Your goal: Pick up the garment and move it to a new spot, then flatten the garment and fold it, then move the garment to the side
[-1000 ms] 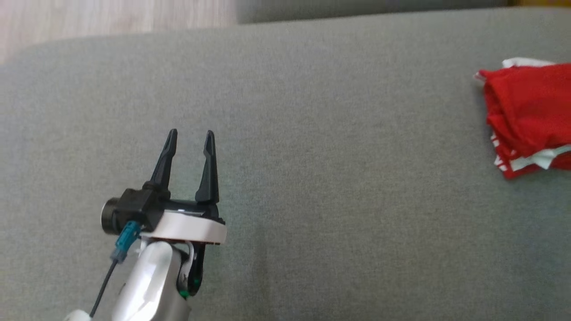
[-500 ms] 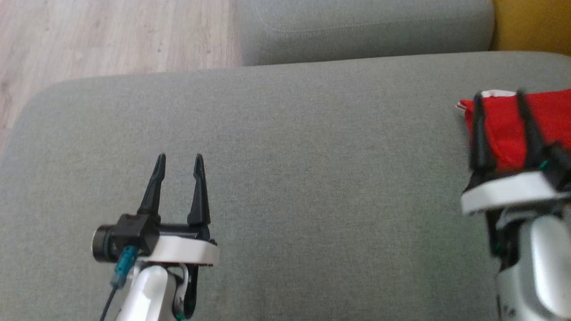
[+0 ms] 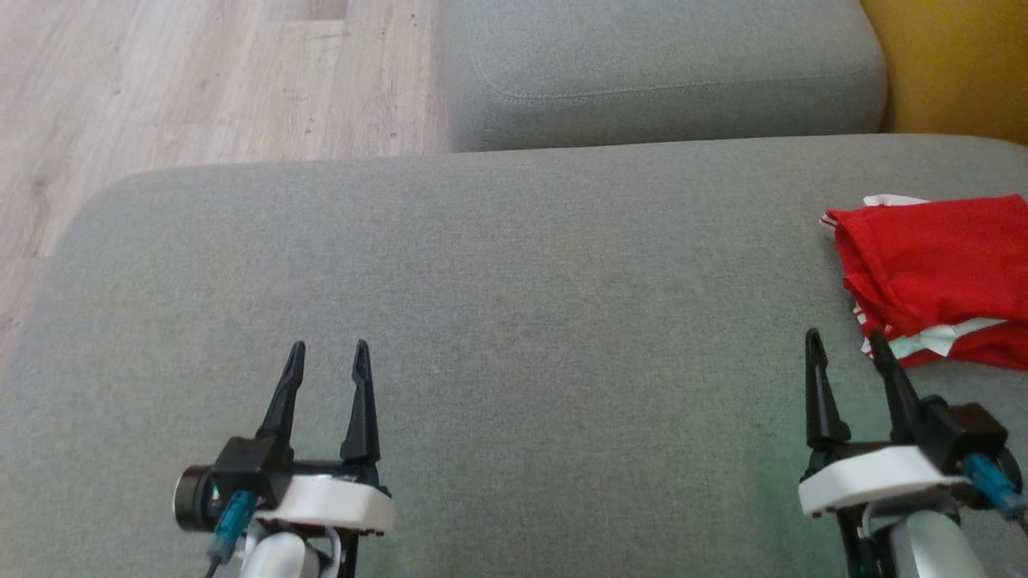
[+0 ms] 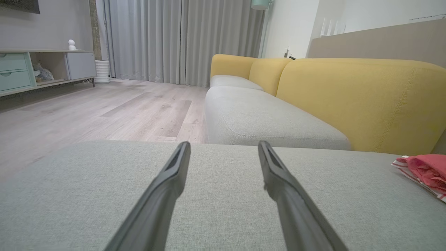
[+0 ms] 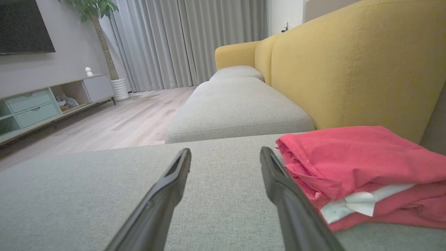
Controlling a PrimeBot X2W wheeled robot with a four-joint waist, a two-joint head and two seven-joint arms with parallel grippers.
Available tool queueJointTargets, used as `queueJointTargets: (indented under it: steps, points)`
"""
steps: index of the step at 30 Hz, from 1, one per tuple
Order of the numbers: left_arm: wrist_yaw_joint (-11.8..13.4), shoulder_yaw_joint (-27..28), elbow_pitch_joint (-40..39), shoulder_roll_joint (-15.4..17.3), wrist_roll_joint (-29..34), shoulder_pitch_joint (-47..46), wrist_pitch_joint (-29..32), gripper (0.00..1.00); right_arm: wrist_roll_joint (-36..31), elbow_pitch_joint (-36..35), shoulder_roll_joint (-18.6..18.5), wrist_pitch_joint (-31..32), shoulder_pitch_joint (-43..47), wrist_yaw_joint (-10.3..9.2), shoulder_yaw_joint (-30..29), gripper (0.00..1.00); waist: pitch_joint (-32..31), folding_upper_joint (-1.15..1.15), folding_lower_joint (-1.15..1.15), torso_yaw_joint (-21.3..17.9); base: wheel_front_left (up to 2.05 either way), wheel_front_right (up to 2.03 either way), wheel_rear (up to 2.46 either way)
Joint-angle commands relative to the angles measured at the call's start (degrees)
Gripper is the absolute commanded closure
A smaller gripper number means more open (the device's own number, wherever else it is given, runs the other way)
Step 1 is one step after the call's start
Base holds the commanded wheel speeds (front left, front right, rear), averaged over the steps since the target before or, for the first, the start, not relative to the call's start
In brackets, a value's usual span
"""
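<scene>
Biggest thing first: one broad grey fabric seat cushion [image 3: 514,321] spreads across the middle and bottom of the head view. A second grey cushion [image 3: 658,72] sits behind it along the top, so that's two grey cushions. One mustard-yellow upholstered backrest [image 3: 956,64] cuts into the upper right corner, and pale wood-plank flooring [image 3: 201,80] fills the upper left.

Over in the left wrist view, long grey curtains [image 4: 181,38] hang across the top centre, with one low cabinet with mint-green drawers [image 4: 21,69] at the left edge.

Now the task's thing: one folded red garment with white trim [image 3: 940,273]. It lies on the big cushion at the right edge of the head view, partly cut off by the frame. The fold looks loose, with a white layer peeking out at its lower side.

Two claws are in play. The left gripper [image 3: 328,347] is at the lower left, well apart from the garment, its two dark fingers parted with nothing between them. The right gripper [image 3: 845,337] is at the lower right, also parted and holding nothing. One of its fingertips sits just beside the garment's lower left corner. Whether it touches the cloth, I cannot tell. Bare grey fabric lies between the two grippers.
</scene>
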Motion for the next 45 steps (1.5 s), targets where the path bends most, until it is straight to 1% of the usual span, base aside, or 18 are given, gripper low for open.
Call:
queueJointTargets:
  steps: [1, 15, 21, 26, 32, 45]
  points:
    - [0.3, 2.2, -1.6, 0.2, -0.3, -1.4, -0.5, 0.0, -0.1, -1.6, -0.2, -0.7, -1.2, -0.04, 1.2, 0.0, -0.1, 0.0, 0.01, 0.0, 0.0, 0.0, 0.0]
    - [0.8, 2.6, -2.8, 0.2, -1.8, 0.0, -0.5, 0.0, 0.5, -3.4, -0.2, -0.8, 0.7, -0.04, 1.6, 0.0, -0.4, 0.0, 0.01, 0.0, 0.0, 0.0, 0.0]
    - [0.3, 2.9, -2.6, 0.2, -1.8, -0.2, -0.5, 0.0, 1.1, -3.4, -0.2, -0.8, 0.7, -0.04, 1.4, 0.0, -0.4, 0.0, 0.01, 0.0, 0.0, 0.0, 0.0]
    - [-0.1, 3.1, -2.3, 0.2, -3.2, -0.4, -0.5, 0.0, 1.7, -3.4, -0.2, -0.8, 0.9, -0.04, 1.4, 0.0, -0.4, 0.0, 0.01, 0.0, 0.0, 0.0, 0.0]
    - [-0.1, 3.4, -1.8, 0.2, -5.2, -0.5, -0.5, 0.0, 1.8, -3.0, -0.2, -0.8, 0.7, -0.04, 2.0, 0.0, -0.3, 0.0, 0.01, 0.0, 0.0, 0.0, 0.0]
    - [-0.2, 4.3, -1.9, 0.2, -6.0, -0.5, -0.5, 0.0, 1.6, -2.7, -0.2, -0.8, 0.5, -0.04, 2.5, 0.0, -0.2, 0.0, 0.01, -0.2, 0.0, 0.0, 0.0]
